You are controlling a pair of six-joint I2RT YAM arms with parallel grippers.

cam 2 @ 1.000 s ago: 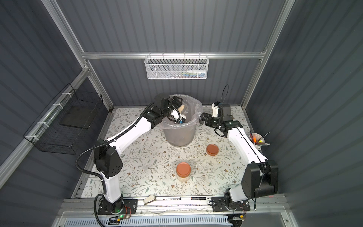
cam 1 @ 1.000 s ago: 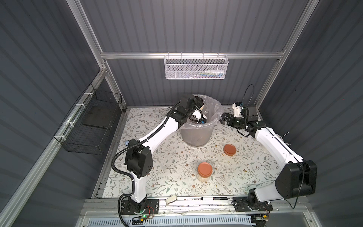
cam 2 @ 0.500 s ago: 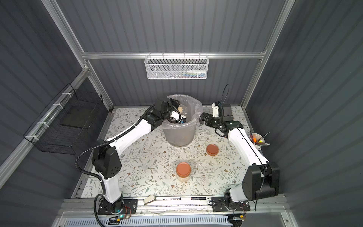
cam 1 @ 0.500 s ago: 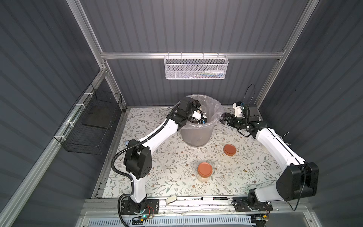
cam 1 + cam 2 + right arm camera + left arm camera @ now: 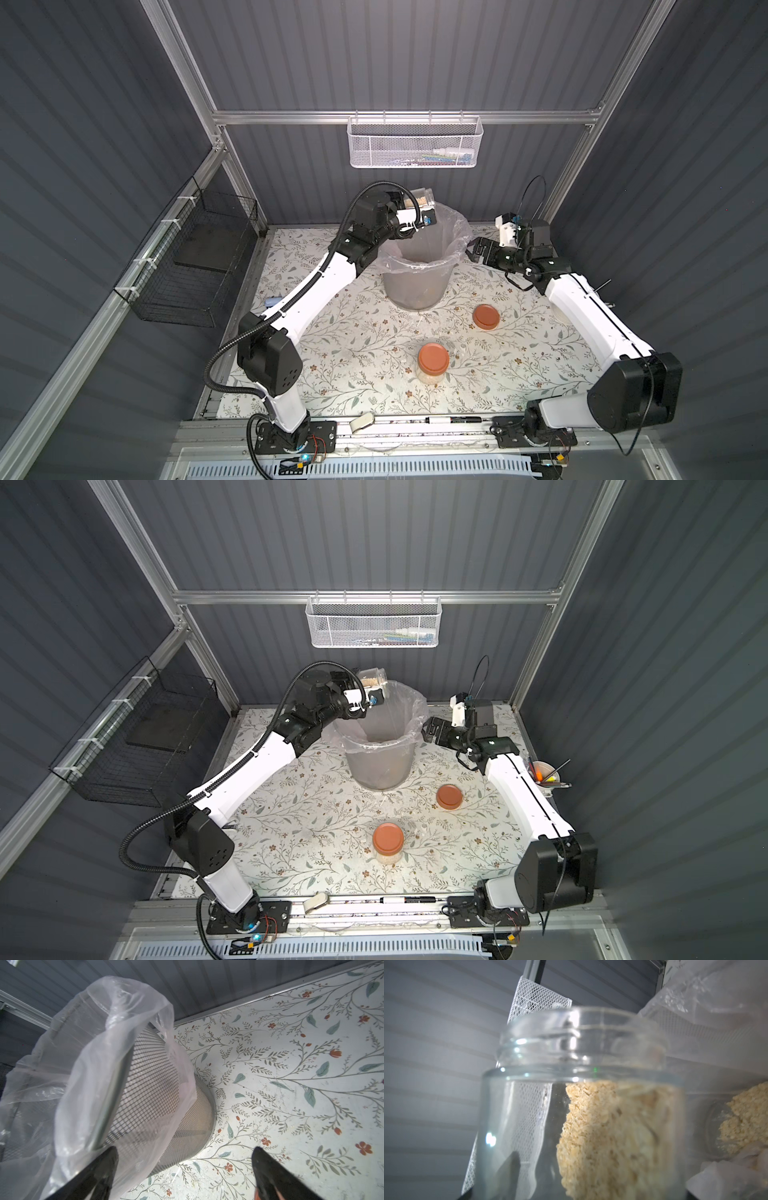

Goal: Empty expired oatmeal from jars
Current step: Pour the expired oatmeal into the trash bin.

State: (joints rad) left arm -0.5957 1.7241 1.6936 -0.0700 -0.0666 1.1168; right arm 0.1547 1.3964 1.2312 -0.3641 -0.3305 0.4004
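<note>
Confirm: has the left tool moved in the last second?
Yes. The left tool, gripping the open jar, went from over the bin's mouth up-image to above its back-left rim.

Floral table (image 5: 353, 340), bin (image 5: 415, 286), lidded jar (image 5: 433, 365), loose lid (image 5: 486, 316)

Pale beige oatmeal (image 5: 612, 1136) in a clear jar (image 5: 529, 1105), terracotta-orange lid (image 5: 485, 316), grey mesh bin (image 5: 417, 286) with see-through liner (image 5: 457, 232), white table (image 5: 353, 345) patterned with green leafy vines and small red flowers, my arms (image 5: 316, 291) white and black, my right claw (image 5: 185, 1150) black.
</note>
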